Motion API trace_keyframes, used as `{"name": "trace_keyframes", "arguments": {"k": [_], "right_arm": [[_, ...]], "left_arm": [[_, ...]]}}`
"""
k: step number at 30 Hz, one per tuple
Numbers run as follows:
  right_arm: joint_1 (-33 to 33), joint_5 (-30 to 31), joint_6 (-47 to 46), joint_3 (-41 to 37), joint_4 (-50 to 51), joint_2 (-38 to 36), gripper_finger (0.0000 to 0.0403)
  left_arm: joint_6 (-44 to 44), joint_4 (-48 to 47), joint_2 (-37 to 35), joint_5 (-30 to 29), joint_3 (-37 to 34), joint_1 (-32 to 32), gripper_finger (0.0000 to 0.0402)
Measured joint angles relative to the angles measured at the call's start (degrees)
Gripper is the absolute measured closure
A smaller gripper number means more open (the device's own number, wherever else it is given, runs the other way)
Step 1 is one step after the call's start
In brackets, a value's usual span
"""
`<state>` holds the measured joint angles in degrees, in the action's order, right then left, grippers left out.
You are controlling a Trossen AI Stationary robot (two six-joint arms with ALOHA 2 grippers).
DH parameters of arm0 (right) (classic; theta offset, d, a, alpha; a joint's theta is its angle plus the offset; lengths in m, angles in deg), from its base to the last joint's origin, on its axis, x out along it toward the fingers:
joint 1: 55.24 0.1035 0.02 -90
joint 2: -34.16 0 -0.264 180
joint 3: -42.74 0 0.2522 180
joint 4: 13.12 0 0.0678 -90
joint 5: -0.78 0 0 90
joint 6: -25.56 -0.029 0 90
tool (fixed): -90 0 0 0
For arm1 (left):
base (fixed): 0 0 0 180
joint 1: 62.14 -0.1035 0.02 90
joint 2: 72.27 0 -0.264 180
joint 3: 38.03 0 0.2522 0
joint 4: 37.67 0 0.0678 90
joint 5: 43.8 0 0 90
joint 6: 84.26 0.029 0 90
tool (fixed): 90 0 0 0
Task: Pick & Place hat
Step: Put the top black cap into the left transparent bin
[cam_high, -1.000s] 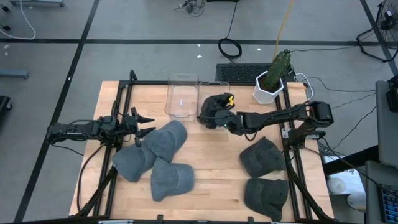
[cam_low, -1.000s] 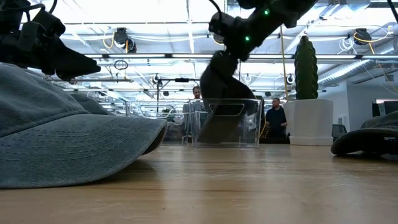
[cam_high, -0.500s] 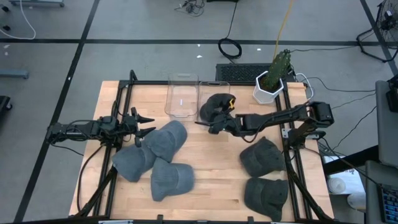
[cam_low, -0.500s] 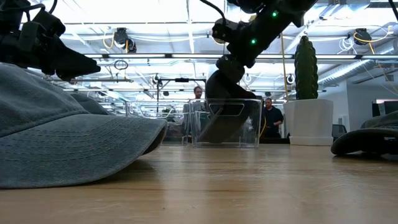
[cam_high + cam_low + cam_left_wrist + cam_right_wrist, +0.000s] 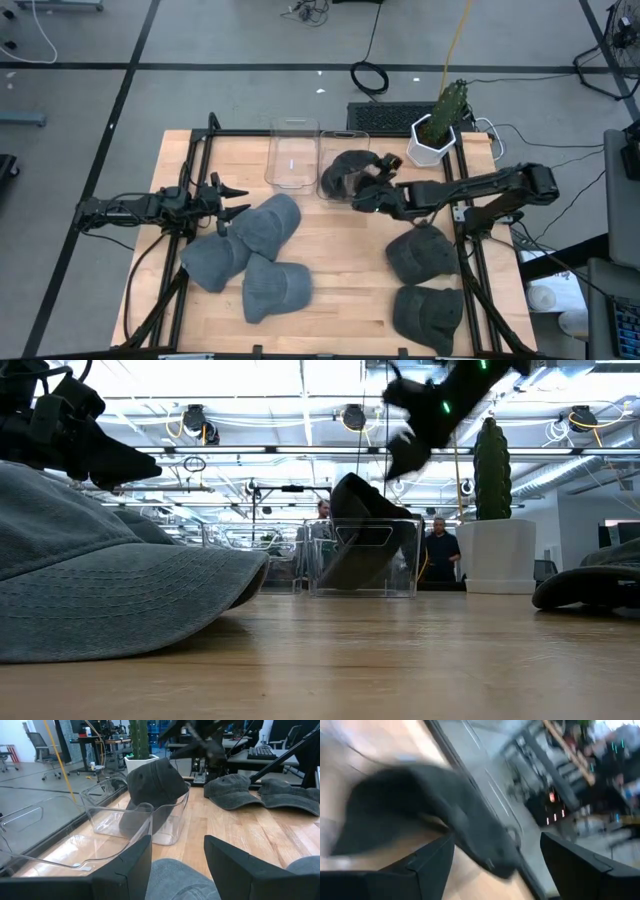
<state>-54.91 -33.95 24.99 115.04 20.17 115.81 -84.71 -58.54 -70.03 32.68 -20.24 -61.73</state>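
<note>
A dark hat (image 5: 345, 172) stands tilted in the right-hand clear bin (image 5: 345, 138), its crown sticking up above the rim (image 5: 360, 545) (image 5: 155, 785). My right gripper (image 5: 374, 192) is open, just to the right of the bin and above the hat (image 5: 405, 445), touching nothing. Its wrist view shows the hat (image 5: 445, 810) ahead of the spread fingers (image 5: 496, 836). My left gripper (image 5: 238, 200) waits open at the left, over a grey hat (image 5: 268, 225), with the fingers apart in its wrist view (image 5: 177, 842).
A second clear bin (image 5: 293, 155) stands left of the first. A few grey hats (image 5: 250, 262) lie front left, two dark hats (image 5: 420, 250) (image 5: 428, 312) front right. A potted cactus (image 5: 435, 135) stands at the far right. People stand behind the table (image 5: 437, 550).
My right gripper carried the dark hat toward the far edge and over the right bin, let go of it, then drew back to the right. The hat dropped into the bin and now leans there, clear of the fingers.
</note>
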Motion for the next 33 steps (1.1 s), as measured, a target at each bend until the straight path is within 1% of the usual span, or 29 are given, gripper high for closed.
{"name": "trace_keyframes", "arguments": {"k": [2,7,9,12,14,16,21,26,28,31,33], "right_arm": [[-3.7,-2.2,-1.9,-4.9,-1.8,-2.6,0.0115],[-13.8,-16.4,-0.9,-18.0,-17.7,-8.3,0.0115],[-16.6,-20.7,0.6,-21.2,-22.9,-10.3,0.0115],[-19.1,-28.1,0.8,-24.4,-27.4,-13.2,0.0115],[-20.2,-32.8,0.4,-25.6,-29.8,-14.2,0.0115],[-21.2,-36.0,0.2,-26.0,-31.6,-14.6,0.0115],[-23.9,-39.5,1.1,-26.1,-34.8,-13.3,0.0115],[-27.5,-44.7,1.2,-26.1,-35.7,-10.5,0.0123],[-28.1,-46.3,1.2,-26.2,-36.8,-9.5,0.0128],[-28.1,-50.1,1.0,-26.1,-41.3,-8.7,0.0137],[-28.1,-51.1,0.9,-26.1,-43.3,-8.3,0.0141]], "left_arm": [[0.0,0.1,0.0,0.0,0.0,0.0,0.0210],[0.0,0.1,0.0,0.0,0.0,0.0,0.0210],[0.0,0.1,0.0,0.0,0.0,0.0,0.0210],[0.0,0.0,0.0,0.0,0.0,0.0,0.0210],[0.0,0.1,0.0,0.0,0.0,0.0,0.0210],[0.0,0.1,0.0,0.0,0.0,0.0,0.0210],[0.0,0.1,0.0,0.0,0.0,0.0,0.0210],[0.0,0.1,0.0,0.0,0.0,0.0,0.0210],[0.0,0.0,0.0,0.0,0.0,0.0,0.0210],[0.0,0.1,0.0,0.0,0.0,0.0,0.0210],[0.0,0.1,0.0,0.0,0.0,0.0,0.0210]]}}
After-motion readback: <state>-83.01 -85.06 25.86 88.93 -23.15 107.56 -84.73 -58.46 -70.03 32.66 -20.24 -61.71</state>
